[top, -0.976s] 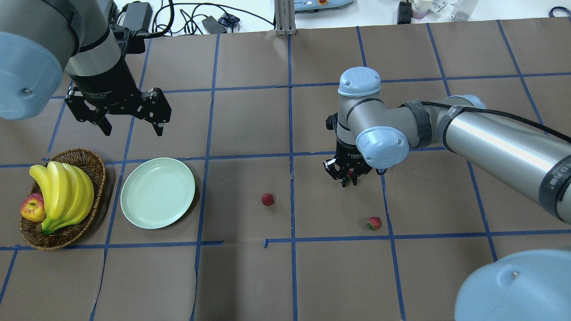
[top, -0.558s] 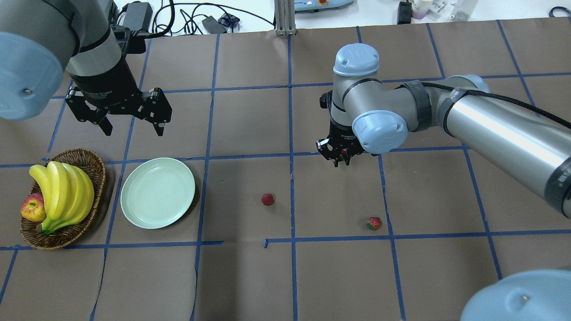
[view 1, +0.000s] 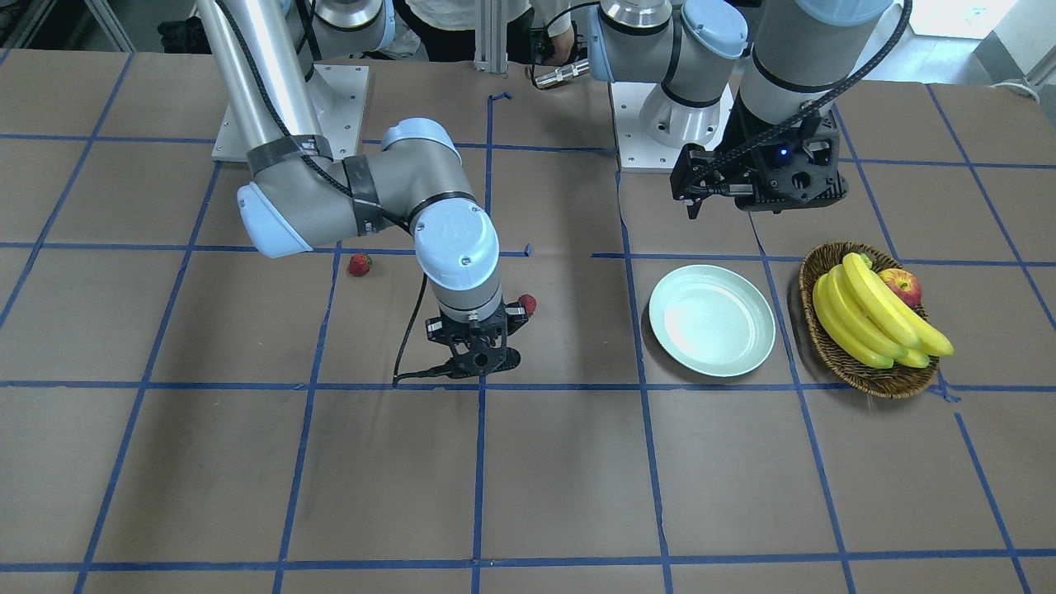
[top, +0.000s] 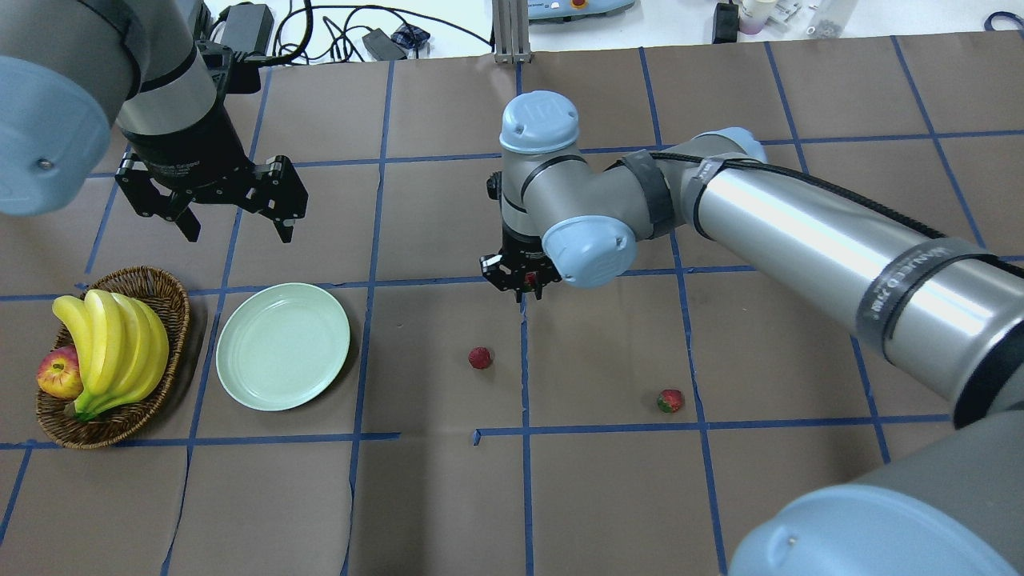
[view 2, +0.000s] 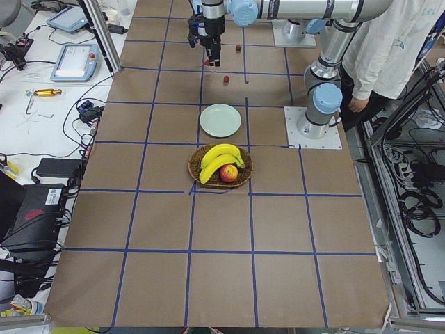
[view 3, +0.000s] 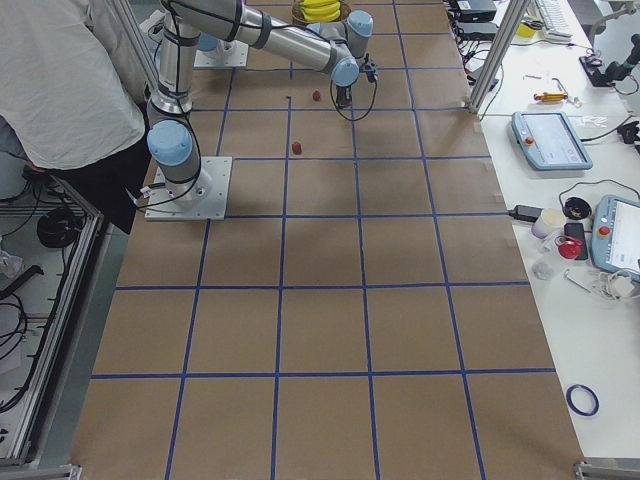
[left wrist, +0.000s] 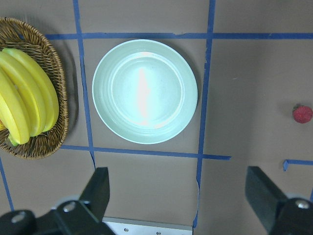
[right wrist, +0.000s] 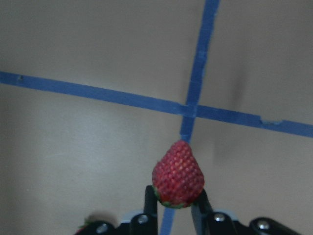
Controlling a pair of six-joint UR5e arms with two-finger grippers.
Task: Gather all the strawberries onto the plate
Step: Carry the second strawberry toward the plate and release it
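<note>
Red strawberry (right wrist: 178, 174) clamped in right hand (top: 524, 282), mid-frame; left hand (top: 240, 234) spread apart, upper left of frame, above plate (top: 283, 346).

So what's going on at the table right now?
The right pincer is shut on one strawberry and holds it just off the table, to the right of the plate in the overhead view. The plate is empty. Two more lie on the table: the middle strawberry and the right-hand strawberry. The left pincer hangs open beyond the plate, holding nothing.
</note>
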